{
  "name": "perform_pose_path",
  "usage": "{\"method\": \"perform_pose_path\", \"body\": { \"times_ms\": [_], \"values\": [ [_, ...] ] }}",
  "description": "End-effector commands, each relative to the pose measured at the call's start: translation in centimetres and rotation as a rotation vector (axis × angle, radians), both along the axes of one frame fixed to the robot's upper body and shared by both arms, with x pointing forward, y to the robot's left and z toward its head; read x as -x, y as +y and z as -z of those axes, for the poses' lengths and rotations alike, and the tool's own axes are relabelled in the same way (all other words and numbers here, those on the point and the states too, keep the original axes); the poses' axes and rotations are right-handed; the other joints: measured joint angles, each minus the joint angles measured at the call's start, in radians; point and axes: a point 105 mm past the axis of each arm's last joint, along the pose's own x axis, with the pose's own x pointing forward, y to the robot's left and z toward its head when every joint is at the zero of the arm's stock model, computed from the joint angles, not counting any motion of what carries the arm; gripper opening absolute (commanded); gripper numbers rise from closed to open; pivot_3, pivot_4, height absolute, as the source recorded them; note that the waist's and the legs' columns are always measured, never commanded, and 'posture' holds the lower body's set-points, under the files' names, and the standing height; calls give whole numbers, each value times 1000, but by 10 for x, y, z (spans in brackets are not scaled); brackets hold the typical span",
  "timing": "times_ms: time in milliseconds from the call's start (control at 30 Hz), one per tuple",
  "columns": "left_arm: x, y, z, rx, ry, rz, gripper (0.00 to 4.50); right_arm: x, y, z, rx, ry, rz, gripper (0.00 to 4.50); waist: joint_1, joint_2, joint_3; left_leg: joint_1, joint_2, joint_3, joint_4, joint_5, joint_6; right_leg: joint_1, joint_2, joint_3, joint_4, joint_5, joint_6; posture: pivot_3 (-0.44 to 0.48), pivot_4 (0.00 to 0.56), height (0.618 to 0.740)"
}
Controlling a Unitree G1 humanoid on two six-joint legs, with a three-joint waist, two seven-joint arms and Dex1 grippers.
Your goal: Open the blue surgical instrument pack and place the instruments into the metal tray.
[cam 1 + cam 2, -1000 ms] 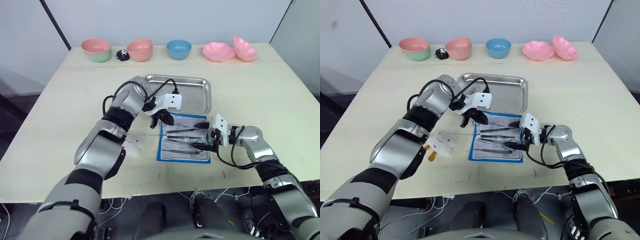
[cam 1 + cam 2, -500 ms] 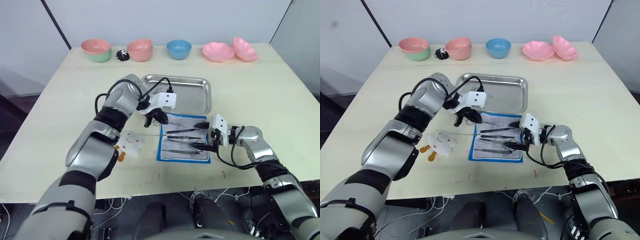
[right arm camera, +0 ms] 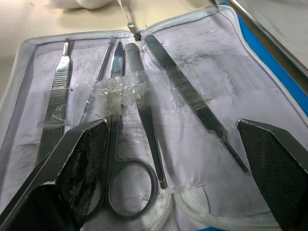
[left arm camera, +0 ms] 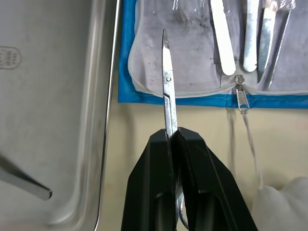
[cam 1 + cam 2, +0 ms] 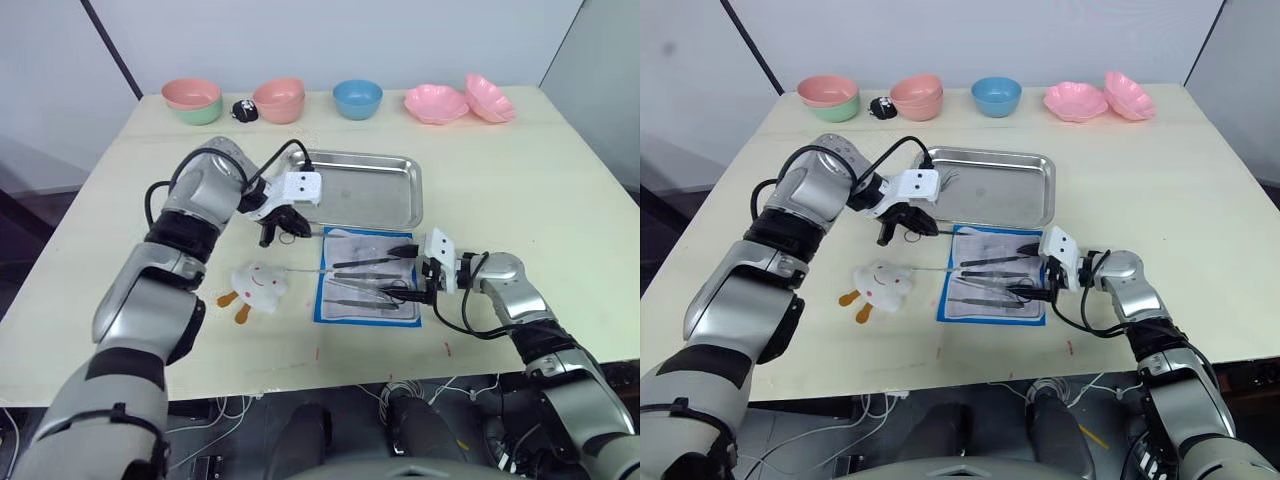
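The left end effector [image 4: 174, 144] is pinching a pair of scissors [image 4: 167, 91] between its pressed-together fingers, hovering just off the near left corner of the metal tray [image 5: 385, 192]. The scissor blades are pointing toward the opened pack [image 5: 330, 305], whose blue border and whitish inner face are lying flat on the tabletop [image 5: 520, 200], just near the tray and touching its near rim or almost so. One slim tool [image 4: 21, 180] is already lying inside the tray.

The right end effector [image 3: 173, 163] is sitting at the right edge of the pack with its fingers spread wide, gripping nothing. Between those fingers, the remaining instruments [image 3: 139, 96] are lying side by side on the inner face: another pair of ring-handled scissors, tweezers and flat-handled tools, several under clear tape.

A white plush toy [image 5: 258, 283] is lying left of the pack. Along the far edge, a row of coloured bowls [image 5: 357, 97] is standing well apart from the work.
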Motion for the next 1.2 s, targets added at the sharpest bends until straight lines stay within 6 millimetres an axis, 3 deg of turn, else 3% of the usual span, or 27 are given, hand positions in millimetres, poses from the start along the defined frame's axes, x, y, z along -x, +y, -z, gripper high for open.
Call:
{"method": "perform_pose_path", "body": {
  "times_ms": [33,300,433,567,700,1200],
  "values": [
    [0,-4,-25,111,-47,-21,64,24,-7,60,169,182,-5,4500,0,0,0,0,0,0,0,0,0,0,0,0,0,0,0,0,150,740],
    [-32,-25,-42,462,-148,-343,64,26,-7,61,169,187,-8,4500,1,0,0,0,0,-3,0,0,0,0,0,0,0,0,0,0,150,740],
    [-45,-36,-31,511,-215,-482,64,27,-7,61,169,188,-11,4500,2,0,0,0,0,-3,0,0,0,0,-1,0,0,1,0,0,150,740],
    [-67,-39,-27,615,-262,-741,64,26,-6,60,166,184,-14,4500,5,0,-1,1,0,-4,0,0,0,0,-1,0,0,2,-3,0,150,740],
    [-78,-37,-14,605,-273,-887,64,26,-5,60,165,182,-16,4500,4,0,-1,1,-1,-4,0,0,0,1,-2,0,0,2,-3,0,150,740],
    [-91,-27,14,515,-244,-1053,64,26,-3,59,158,173,-13,4500,3,0,-1,1,-2,-4,0,0,0,1,-2,-1,0,2,-3,0,150,740]
  ]
}}
